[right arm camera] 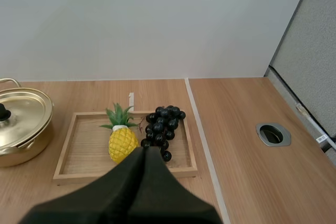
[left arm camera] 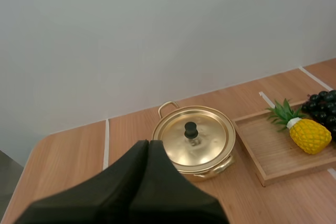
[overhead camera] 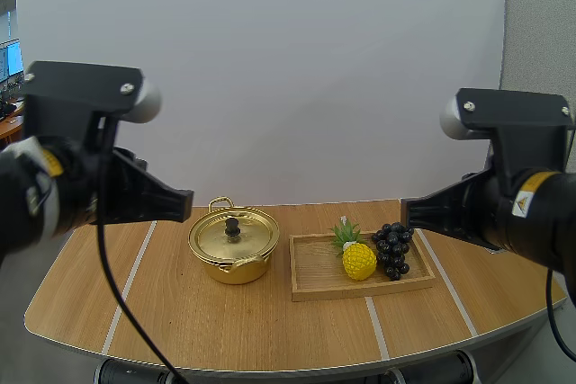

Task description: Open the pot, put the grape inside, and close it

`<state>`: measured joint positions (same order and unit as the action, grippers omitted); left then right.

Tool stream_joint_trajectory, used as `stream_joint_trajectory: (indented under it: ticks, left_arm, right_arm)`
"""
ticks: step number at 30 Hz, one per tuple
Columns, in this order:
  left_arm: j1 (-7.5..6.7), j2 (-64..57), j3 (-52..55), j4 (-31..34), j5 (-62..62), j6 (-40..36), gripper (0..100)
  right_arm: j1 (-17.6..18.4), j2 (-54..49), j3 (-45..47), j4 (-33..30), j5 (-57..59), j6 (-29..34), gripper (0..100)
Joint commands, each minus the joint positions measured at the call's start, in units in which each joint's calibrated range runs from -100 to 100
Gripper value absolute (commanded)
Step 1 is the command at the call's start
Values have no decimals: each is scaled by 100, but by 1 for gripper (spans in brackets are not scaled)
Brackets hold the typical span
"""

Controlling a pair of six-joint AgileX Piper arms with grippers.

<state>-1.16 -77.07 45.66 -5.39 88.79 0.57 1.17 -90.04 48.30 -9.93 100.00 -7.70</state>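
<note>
On the table point(overhead camera: 270, 339), the wooden tray point(overhead camera: 315, 281) is lying right of the gold pot point(overhead camera: 233, 256), whose lid point(overhead camera: 243, 236) is sitting closed, and the pineapple point(overhead camera: 358, 260) and grapes point(overhead camera: 392, 249) are resting side by side at the tray's right end. The left gripper point(left arm camera: 148, 142) and right gripper point(right arm camera: 144, 149) are hovering near, fingers pressed together, so descending unopened is risking a knock on the small lid knob point(overhead camera: 232, 225), and pinching the bunch is risking dragging the pineapple. The wrist views are settling that finger state, which the high view is leaving unclear; the high view is giving both arms' height.
</note>
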Motion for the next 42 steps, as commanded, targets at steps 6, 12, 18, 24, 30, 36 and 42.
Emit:
stream_joint_trajectory:
  ticks: [6, 12, 18, 24, 30, 36, 42]
  left_arm:
    - [4, 1418, -28, -515, -117, 607, 0]
    - [4, 2514, -73, -670, -686, 812, 0]
    - [4, 3541, -353, -721, -855, 1086, 0]
    - [4, 4349, -485, -773, -999, 1263, 0]
    - [4, 4650, -485, -773, -1350, 1253, 1]
    - [4, 4659, -566, -773, -1451, 1243, 29]
    - [4, 4659, -566, -773, -1470, 1402, 97]
  right_arm:
    - [-22, 1031, -55, -21, 0, -51, 0]
    - [-22, 1885, -55, -21, 0, -51, 0]
    - [-22, 2698, -55, -21, 0, -51, 0]
    - [-22, 3206, -55, -21, 0, -51, 0]
    - [-22, 3275, -55, -21, 0, -33, 0]
    - [-22, 3275, -55, 5, 0, -13, 16]
    - [-22, 3275, -55, 158, 0, -24, 71]
